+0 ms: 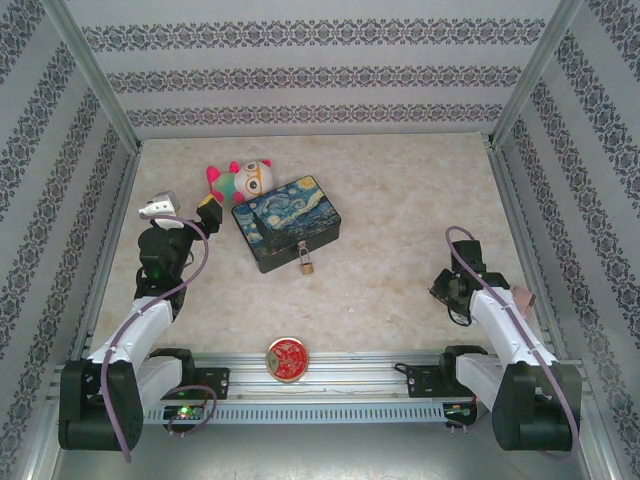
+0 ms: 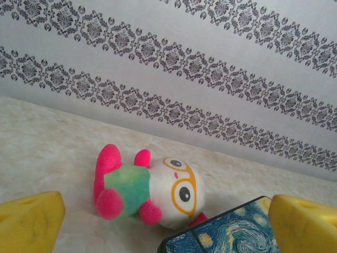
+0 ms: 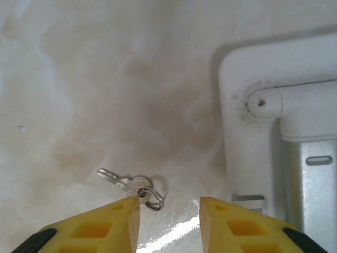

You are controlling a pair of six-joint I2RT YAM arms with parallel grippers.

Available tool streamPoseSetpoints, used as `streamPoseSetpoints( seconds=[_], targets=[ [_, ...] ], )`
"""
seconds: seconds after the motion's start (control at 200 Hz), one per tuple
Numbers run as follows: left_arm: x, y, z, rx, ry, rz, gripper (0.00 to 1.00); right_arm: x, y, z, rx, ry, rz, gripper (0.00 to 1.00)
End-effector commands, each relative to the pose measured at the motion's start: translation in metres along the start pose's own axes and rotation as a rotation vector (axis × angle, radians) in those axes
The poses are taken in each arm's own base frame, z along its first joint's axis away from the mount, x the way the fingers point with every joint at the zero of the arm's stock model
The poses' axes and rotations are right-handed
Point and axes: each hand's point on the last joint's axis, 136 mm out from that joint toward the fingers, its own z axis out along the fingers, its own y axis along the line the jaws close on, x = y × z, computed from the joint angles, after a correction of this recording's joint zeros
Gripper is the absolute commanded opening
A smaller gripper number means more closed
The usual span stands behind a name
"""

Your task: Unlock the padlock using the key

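Top external view, left to right.

- Left claw (image 1: pixel 207 212): jaws spread wide, empty, just beside the plush toy (image 1: pixel 240 180).
- Painted box (image 1: pixel 290 222): lies flat on the bench (image 1: pixel 400 200). The padlock (image 1: pixel 305 263) sits at the clasp on its near side.
- Round red tin (image 1: pixel 287 358): at the bench's near edge, apart from the rest.
- Right claw (image 1: pixel 445 287): low over the bench, well to the right of the padlock.

Right wrist view.

- Key (image 3: pixel 122 182): lies flat with its ring (image 3: pixel 154 199). Its blade points up-left and its head is at the view's left fingertip (image 3: pixel 131 211), off-centre of the gap.
- Right claw (image 3: pixel 169 208): jaws partly open, gripping nothing.

Judgement: the right arm is nearer the key, and its claw likely must shift towards the head to straddle it. The left arm is nearer the padlock.
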Motion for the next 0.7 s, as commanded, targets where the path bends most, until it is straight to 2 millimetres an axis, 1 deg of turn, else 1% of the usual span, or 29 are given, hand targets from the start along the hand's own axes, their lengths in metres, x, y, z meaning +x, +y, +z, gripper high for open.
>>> streamPoseSetpoints(
  seconds=[0.0, 0.28, 0.695],
  targets=[
    [-0.018, -0.003, 0.001, 0.007, -0.038, -0.014, 0.99, 0.007, -0.004, 0.007, -0.002, 0.033, 0.041, 0.35],
    [-0.014, -0.002, 0.003, 0.002, -0.025, -0.025, 0.99, 0.01, -0.001, 0.011, -0.021, 0.062, 0.042, 0.34],
    [-0.011, 0.001, 0.007, -0.005, -0.013, -0.031, 0.99, 0.01, 0.009, 0.019, -0.043, 0.121, 0.017, 0.26]
  ],
)
